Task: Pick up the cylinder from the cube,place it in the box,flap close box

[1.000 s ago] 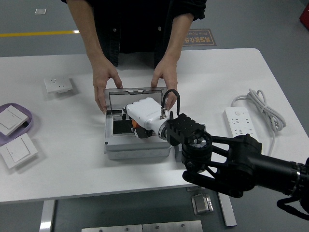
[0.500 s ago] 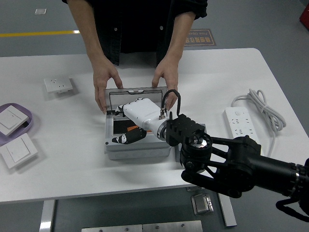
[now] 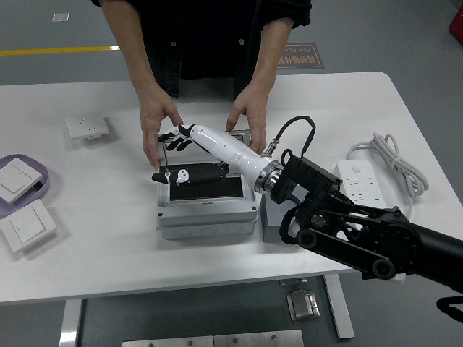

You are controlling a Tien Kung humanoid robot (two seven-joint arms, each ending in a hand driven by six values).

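Note:
A grey box (image 3: 207,215) stands open at the table's middle, its inside dark (image 3: 206,189). Its lid (image 3: 241,135) stands up at the back. My right hand (image 3: 168,155), white with black fingertips, reaches from the right across the box to its back left corner. The fingers (image 3: 173,135) are spread and hold nothing, and the thumb (image 3: 172,176) is over the box's left rim. A person's hands (image 3: 159,123) (image 3: 249,116) rest at the lid's two back corners. A grey cube (image 3: 276,217) stands against the box's right side. I cannot make out the cylinder.
A white power strip (image 3: 359,181) with a coiled cable (image 3: 396,157) lies at the right. A wall socket (image 3: 87,128) lies at the far left. A purple tray (image 3: 35,189) holds a switch, and another switch (image 3: 27,225) lies near the front left edge.
My right hand has come up out of the box, opened, and stretched up-left to the lid's left end. The forearm has shifted slightly to the right. The person's hands stay at the lid.

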